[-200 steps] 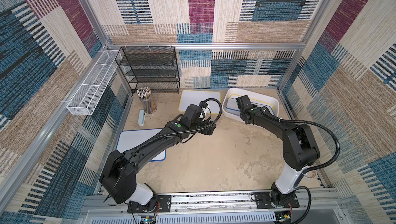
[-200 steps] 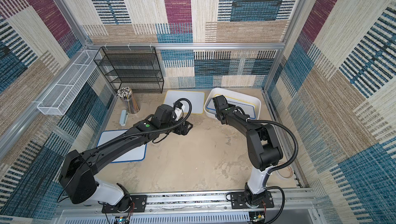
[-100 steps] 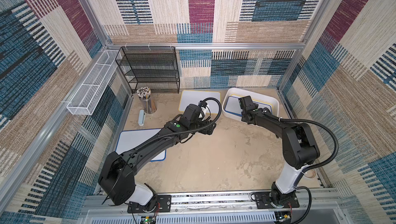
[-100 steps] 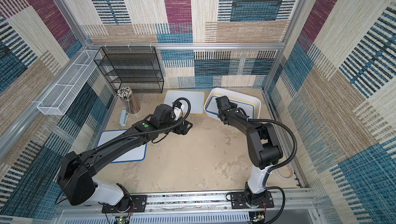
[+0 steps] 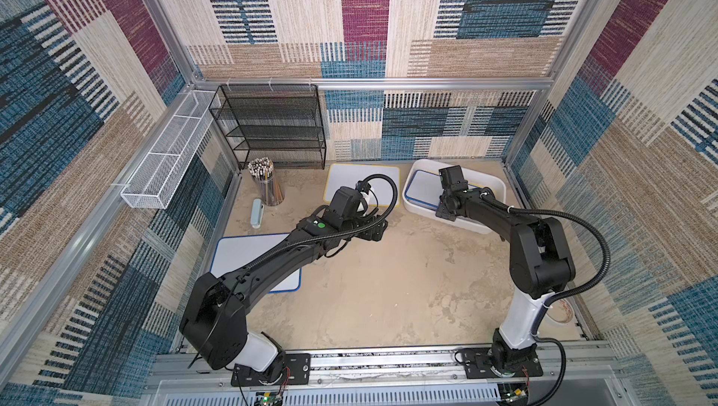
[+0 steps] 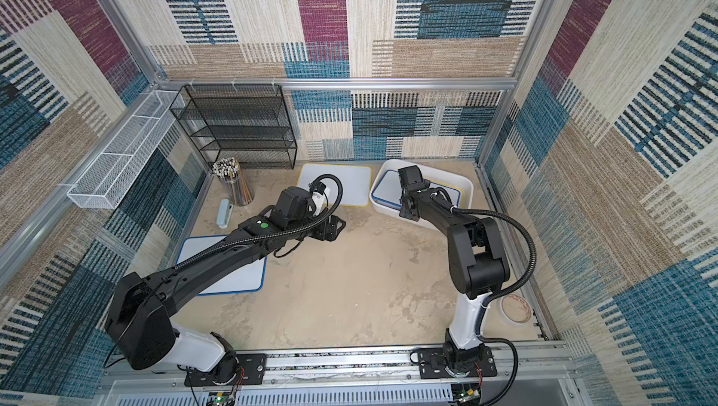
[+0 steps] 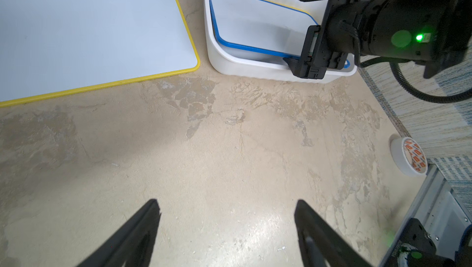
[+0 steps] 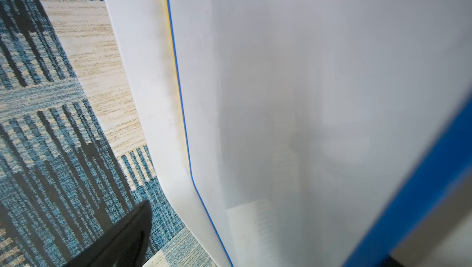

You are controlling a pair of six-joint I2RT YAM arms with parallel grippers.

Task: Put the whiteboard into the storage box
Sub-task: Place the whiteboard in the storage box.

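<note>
Left arm (image 5: 272, 256) reaches low across the tabletop (image 5: 388, 299), its left gripper (image 7: 226, 203) spread and empty. Right arm (image 5: 540, 260) bends down to the box (image 7: 255, 68), right gripper (image 7: 301, 26) splayed wide, gripping nothing. The blue-edged whiteboard (image 7: 255, 22) lies inside the box, near corner partly hidden.

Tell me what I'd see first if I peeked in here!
Two big black robot arms, the left arm and right arm, reaching over a sandy table. The right one is at the white storage box in the far right corner, where a blue-edged whiteboard sits. A yellow-edged whiteboard lies beside the box.
</note>
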